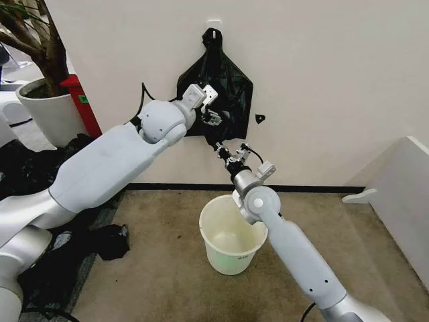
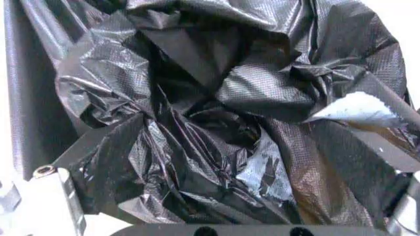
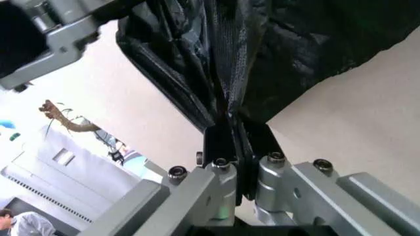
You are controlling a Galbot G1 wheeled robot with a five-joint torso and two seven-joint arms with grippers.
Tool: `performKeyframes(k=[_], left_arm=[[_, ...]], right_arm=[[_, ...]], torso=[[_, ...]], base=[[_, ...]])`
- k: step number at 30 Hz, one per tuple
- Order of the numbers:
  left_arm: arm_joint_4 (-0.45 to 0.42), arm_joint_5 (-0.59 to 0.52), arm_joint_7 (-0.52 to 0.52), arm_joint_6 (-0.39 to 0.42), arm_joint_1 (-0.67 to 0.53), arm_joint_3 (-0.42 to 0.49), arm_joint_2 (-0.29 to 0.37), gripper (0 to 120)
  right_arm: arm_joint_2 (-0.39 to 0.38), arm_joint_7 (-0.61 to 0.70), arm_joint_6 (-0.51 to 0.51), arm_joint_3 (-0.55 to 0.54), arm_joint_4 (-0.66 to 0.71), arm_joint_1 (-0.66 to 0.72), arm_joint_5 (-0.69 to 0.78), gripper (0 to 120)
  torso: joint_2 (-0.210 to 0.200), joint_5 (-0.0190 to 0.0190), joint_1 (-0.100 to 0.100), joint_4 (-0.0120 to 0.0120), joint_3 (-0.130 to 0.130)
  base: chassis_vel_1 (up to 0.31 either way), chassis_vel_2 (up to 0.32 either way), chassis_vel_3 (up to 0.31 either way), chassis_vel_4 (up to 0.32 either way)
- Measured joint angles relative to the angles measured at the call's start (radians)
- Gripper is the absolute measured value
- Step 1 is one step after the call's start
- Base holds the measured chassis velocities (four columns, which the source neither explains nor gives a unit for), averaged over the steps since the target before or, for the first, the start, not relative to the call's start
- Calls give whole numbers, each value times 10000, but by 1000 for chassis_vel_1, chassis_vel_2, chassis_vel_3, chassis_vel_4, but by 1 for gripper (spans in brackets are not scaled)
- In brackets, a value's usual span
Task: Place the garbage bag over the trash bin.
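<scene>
Up on the wall hangs the thin glossy black plastic garbage bag (image 1: 224, 87); right gripper (image 1: 221, 149) pinches its lower edge, jaws clamped (clear at the wrist). Left gripper (image 1: 212, 115) presses against it, grip unclear. Round cream-white plastic trash bin (image 1: 231, 235) sits on the floor below.

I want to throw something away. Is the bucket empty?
Yes, empty: the trash bin stands upright, its bare cream inside showing, no bag lining it.

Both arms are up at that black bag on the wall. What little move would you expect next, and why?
Probably the left gripper closes on the bag and the right gripper lets go. Its jaws are shut on the lower edge of the garbage bag, which hangs from a wall hook. The left gripper is at the bag's middle.
</scene>
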Motion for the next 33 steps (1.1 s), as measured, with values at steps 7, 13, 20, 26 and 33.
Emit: performKeyframes(k=[7, 13, 20, 26, 33], left_arm=[[-668, -110, -270, 82, -40, -61, -4, 100], [-888, -35, -563, 82, -36, -58, 132, 100], [-1004, -698, -1855, 92, 104, -195, 120, 100], [-808, -1704, -3183, 92, 278, -336, -23, 100], [4, -2483, -3783, 92, 277, -390, -631, 100]], right_arm=[[-11, -32, -16, 151, -70, -24, -37, 0], [-27, -27, -25, 433, -168, -25, -33, 0], [-105, 42, -28, 624, -102, -156, -7, 0], [-195, 110, -28, 767, -26, -209, 36, 0], [-211, 133, -45, 716, 8, -157, 67, 0]], torso=[[0, 2, 0, -1, -1], [0, -1, 0, 1, 0], [0, 0, 0, 0, 0], [0, 0, 0, -1, 0], [0, 0, 0, 0, 0]], base=[[0, 0, 0, 0], [0, 0, 0, 0], [0, 0, 0, 0], [0, 0, 0, 0], [0, 0, 0, 0]])
